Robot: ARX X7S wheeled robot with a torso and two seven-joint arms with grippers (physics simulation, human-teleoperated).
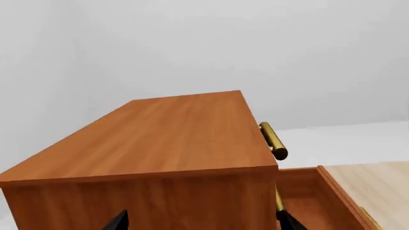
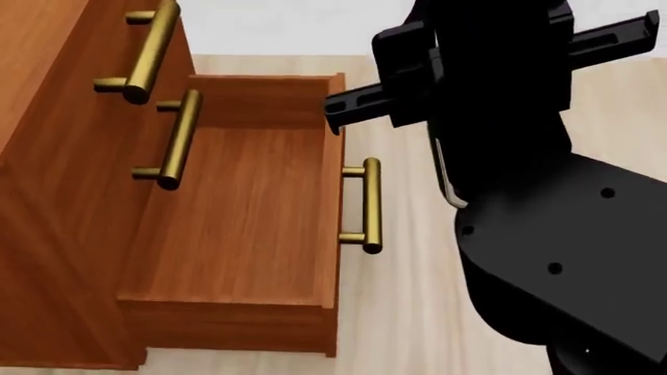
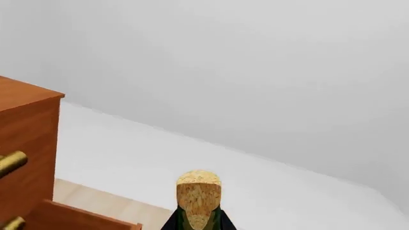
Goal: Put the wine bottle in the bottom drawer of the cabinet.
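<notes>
My right gripper is clamped on the wine bottle: the right wrist view shows the tan cork top and a bit of dark green neck rising between the black finger edges at the frame's lower border, so the bottle is upright in my grasp, though the contact points themselves are cut off. In the head view my right arm fills the right side, a big black mass held out in front of the cabinet, just beside the bottom drawer and higher than it. That drawer is pulled out, its brass handle facing my arm, and I see only bare wood inside. The bottle itself is hidden behind the arm in that view. Left gripper: only two dark fingertips show, spread wide apart, probably open, holding nothing, hovering in front of the cabinet's side.
</notes>
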